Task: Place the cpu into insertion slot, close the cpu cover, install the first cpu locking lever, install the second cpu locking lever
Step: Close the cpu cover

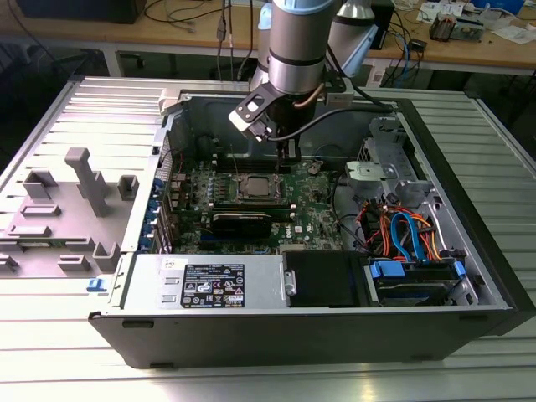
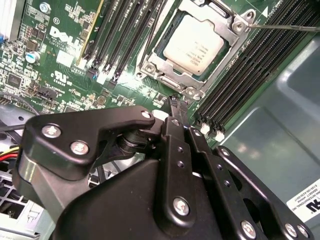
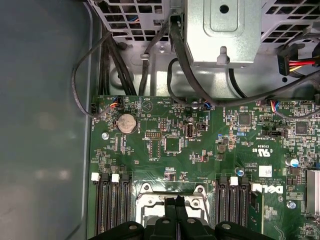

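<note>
At the exterior view's left, grey plastic fixture [image 1: 71, 209]: laid on the ribbed metal table [image 1: 251, 381], just beside the open computer case [image 1: 293, 331]
green circuit board [image 1: 314, 213]: seen flat on the floor of the case; long black memory slots [image 2: 125, 35] are set on both sides of the socket (clearest in the second wrist view)
cpu [image 2: 197, 42]: seated in the insertion slot [image 2: 193, 92], near the board's middle; its silvery top is framed by the window of the cpu cover [image 2: 167, 80], which is laid down flat around it
locking lever [image 2: 285, 27]: seen as a thin metal rod running from one corner of the socket out across the memory slots; it is unlatched
gripper [image 1: 289, 157]: held upright over the board, just to the exterior view's right of the cpu and behind it; the fingers [image 3: 170, 210] are pressed together, with nothing pinched between them; contact with the socket's rim cannot be told
drive cage [image 1: 389, 167]: fixed at the exterior view's right inside the case; orange and blue cables [image 1: 410, 234] are bundled in front of it
</note>
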`<state>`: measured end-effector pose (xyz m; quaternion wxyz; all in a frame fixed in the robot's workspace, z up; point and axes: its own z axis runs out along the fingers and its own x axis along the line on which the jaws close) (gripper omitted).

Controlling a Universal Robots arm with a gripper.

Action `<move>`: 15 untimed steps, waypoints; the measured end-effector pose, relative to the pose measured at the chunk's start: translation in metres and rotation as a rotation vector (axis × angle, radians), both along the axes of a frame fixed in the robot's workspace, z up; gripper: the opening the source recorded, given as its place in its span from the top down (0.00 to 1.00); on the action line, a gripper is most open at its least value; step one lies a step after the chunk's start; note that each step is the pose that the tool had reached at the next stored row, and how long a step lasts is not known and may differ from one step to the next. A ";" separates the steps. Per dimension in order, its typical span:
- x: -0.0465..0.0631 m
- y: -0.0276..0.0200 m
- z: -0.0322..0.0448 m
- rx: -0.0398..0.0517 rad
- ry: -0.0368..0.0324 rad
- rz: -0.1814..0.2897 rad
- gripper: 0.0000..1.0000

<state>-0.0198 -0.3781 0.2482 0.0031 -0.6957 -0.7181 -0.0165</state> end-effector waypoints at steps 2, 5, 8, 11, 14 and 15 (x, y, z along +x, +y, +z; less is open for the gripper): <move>-0.001 0.0000 0.0000 0.0000 0.0000 0.000 0.89; -0.001 0.0000 0.0000 0.0000 0.0000 0.000 0.89; -0.001 0.0000 0.0000 0.0000 0.0000 0.000 0.89; -0.001 0.0000 0.0000 0.0000 0.0000 0.000 0.89; -0.003 0.0000 0.0000 0.0000 0.0001 0.000 0.89; -0.005 0.0000 0.0000 0.0000 0.0000 0.000 0.89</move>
